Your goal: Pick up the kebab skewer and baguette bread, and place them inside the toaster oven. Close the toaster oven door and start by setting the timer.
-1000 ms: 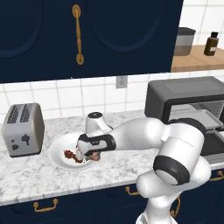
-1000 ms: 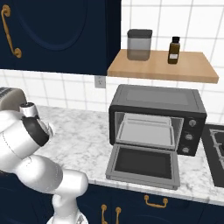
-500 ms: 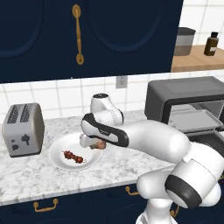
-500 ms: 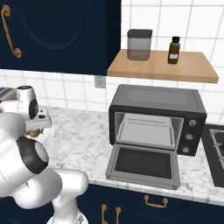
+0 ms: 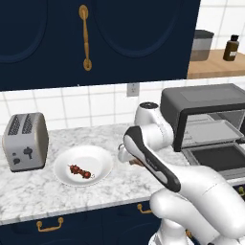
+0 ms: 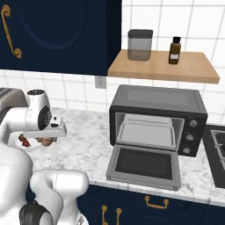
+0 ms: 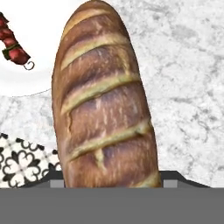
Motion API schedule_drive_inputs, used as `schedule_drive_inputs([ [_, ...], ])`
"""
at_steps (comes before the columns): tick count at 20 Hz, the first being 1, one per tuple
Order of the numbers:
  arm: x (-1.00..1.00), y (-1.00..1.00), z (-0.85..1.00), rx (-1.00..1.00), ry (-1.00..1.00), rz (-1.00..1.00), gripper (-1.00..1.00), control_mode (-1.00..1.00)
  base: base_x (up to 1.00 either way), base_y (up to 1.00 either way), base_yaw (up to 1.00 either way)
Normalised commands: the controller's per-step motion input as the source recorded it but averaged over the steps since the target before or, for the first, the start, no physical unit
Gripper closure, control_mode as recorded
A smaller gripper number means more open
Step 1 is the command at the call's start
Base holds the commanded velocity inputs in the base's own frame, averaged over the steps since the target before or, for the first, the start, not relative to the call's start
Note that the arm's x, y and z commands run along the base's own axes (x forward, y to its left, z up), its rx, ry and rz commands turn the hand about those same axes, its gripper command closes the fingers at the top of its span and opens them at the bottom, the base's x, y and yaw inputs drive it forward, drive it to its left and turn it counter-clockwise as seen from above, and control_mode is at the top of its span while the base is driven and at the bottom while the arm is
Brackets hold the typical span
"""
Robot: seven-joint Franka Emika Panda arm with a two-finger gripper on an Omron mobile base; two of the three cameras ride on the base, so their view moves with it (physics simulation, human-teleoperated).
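- Pincer (image 5: 135,161) is clamped on the baguette bread (image 7: 105,105), jaws standing fairly wide because the loaf is fat. In the hand view the bread hangs right in front of the camera, with marble bench (image 7: 183,74) showing underneath it, so it's lifted off the plate.
- From the left base view you can just make out a bit of brown crust poking out under the wrist, between the white plate (image 5: 102,158) and the toaster oven (image 5: 206,103).
- So I'd call this the carry step for the bread: picked up, now on its way toward the oven.
- Kebab skewer (image 5: 80,172) sits on the plate, untouched, just right of the silver slot toaster (image 5: 25,141). That one's waiting its turn.
- Toaster oven door (image 6: 144,165) is dropped flat open, and the rack inside looks bare, so nothing's loaded yet as far as I can tell.
- Next move, imo: swing the loaf to the right over the open door, line it up with the opening and slide it in onto the rack without clipping the door or the top edge of the cavity, then let go.
- After that it's back for the skewer, which is thin and lies flat on the plate, so probably a fiddlier grab.
- Door shutting and the timer knob come last.
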Motion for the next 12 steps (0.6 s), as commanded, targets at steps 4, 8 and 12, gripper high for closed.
schedule_drive_inputs([
  [4, 0.00, -1.00, 0.52, 0.00, 0.05, -0.27, 1.00, -1.00, 0.00, 0.00, 0.00],
  [8, 0.00, -1.00, 0.44, 0.00, 0.15, -0.32, 1.00, -1.00, 0.00, 0.00, 0.00],
  [12, 0.06, -1.00, 0.11, 0.00, 0.04, -0.35, 1.00, -1.00, 0.00, 0.00, 0.00],
])
